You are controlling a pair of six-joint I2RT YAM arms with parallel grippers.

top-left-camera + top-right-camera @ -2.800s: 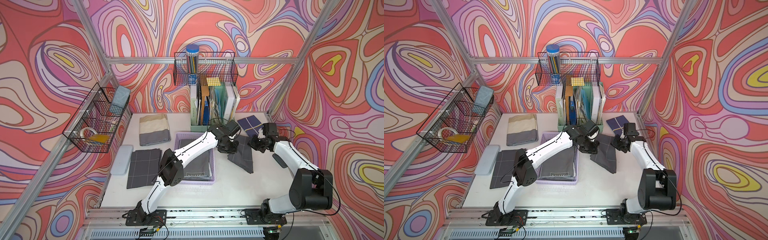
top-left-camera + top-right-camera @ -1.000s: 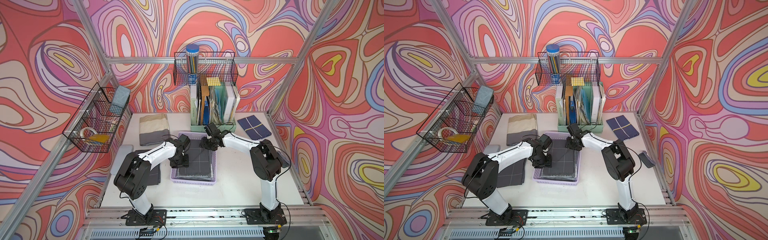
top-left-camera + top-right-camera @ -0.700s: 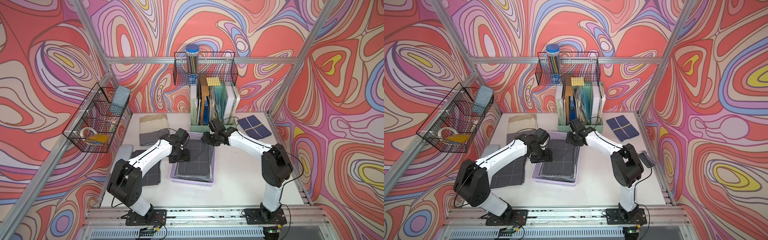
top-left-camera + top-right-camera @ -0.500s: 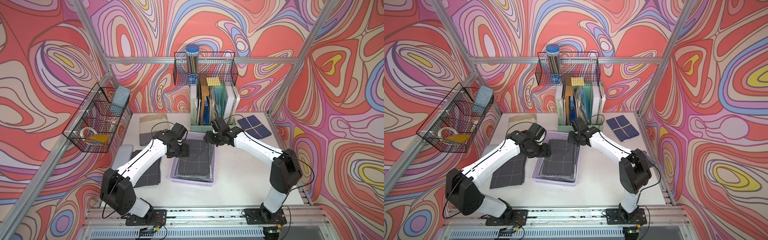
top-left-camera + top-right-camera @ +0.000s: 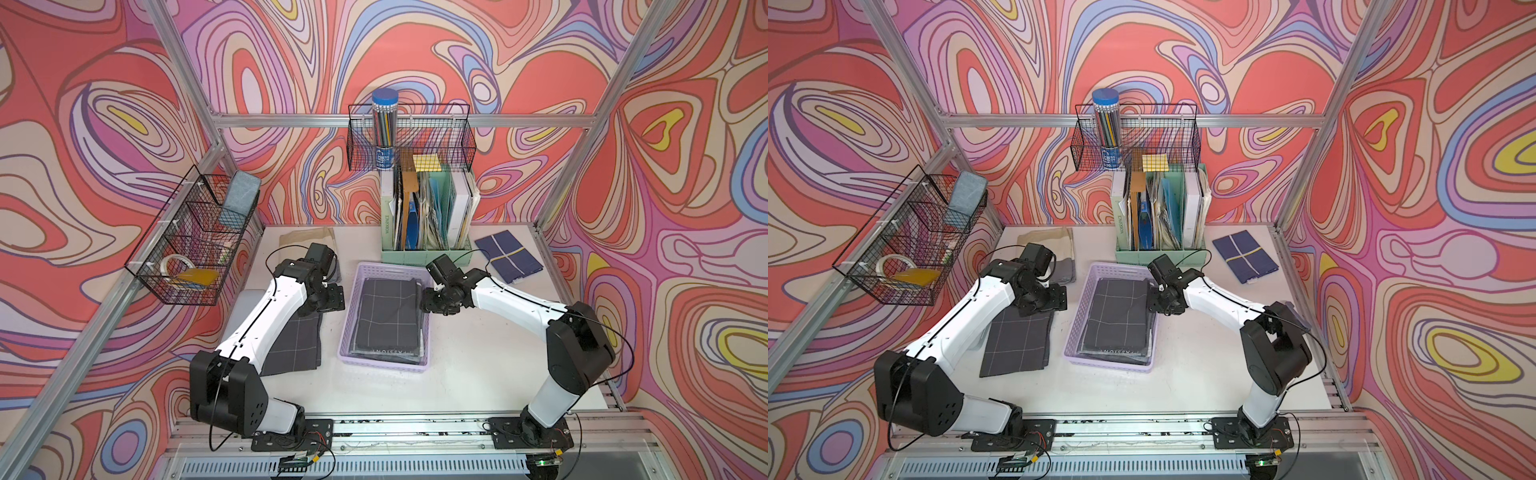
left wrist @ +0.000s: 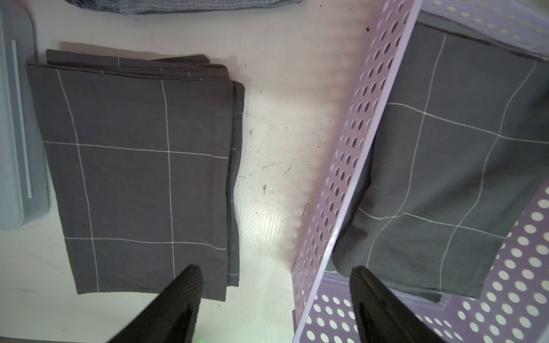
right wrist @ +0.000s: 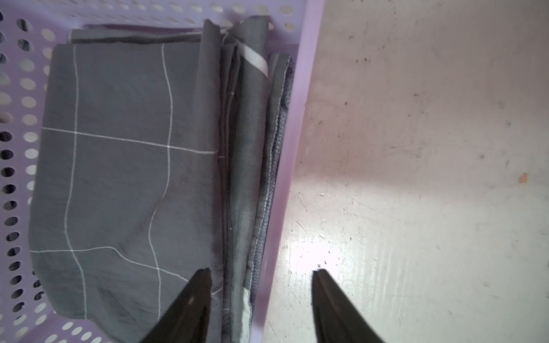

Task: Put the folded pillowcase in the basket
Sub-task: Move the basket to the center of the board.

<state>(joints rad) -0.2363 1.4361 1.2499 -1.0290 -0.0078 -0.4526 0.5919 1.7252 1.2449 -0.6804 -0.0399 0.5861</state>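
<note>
The lilac basket [image 5: 384, 361] [image 5: 1106, 360] stands mid-table. The folded pillowcase [image 5: 388, 311] [image 5: 1119, 309], dark grey with thin white grid lines, lies flat in it on top of other folded cloths. My left gripper [image 5: 328, 301] [image 6: 276, 268] hangs open above the gap between the basket's left wall [image 6: 350, 166] and a like grey grid cloth [image 6: 133, 172] on the table. My right gripper [image 5: 430, 301] [image 7: 261, 270] is open above the basket's right rim [image 7: 297, 118], one finger over the pillowcase [image 7: 118, 166], one over the table. Neither holds anything.
A mint file holder [image 5: 428, 224] stands right behind the basket. Black wire baskets hang on the left wall [image 5: 191, 245] and the back wall [image 5: 409, 137]. A navy cloth [image 5: 507, 257] lies back right, a beige-grey cloth [image 5: 307, 241] back left, a pale flat box [image 6: 17, 118] far left.
Both grippers carried the pillowcase from the table right of the basket into it. In the last second they let go, rose and drew apart to the basket's two sides.
</note>
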